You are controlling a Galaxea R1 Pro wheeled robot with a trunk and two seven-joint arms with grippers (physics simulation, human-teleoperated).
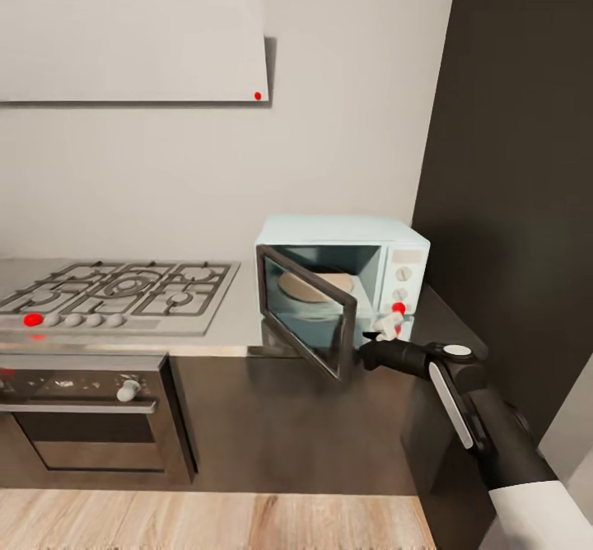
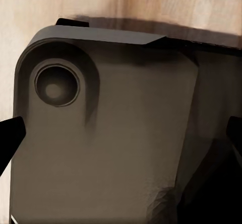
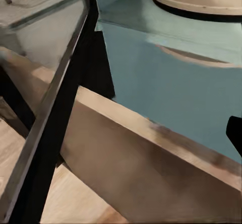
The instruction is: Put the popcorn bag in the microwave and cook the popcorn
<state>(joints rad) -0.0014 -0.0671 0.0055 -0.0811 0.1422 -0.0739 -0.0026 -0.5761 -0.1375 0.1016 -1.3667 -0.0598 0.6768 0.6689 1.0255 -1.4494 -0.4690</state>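
Standing open on the glossy grey table (image 1: pixel 239 323), the pale blue microwave (image 1: pixel 346 241) shows a round tan turntable (image 1: pixel 317 286).
Its dark glass door (image 1: pixel 309 311) swings outward; the right arm's jaws (image 1: pixel 383 332) reach beside the knob panel, their state unclear; the left jaws (image 2: pixel 121 133) gape.

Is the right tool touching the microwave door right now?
Cannot tell. In the head view the right tool sits beside the open microwave door, by its free edge, but its fingertips blur against the microwave; no contact or gap shows plainly.
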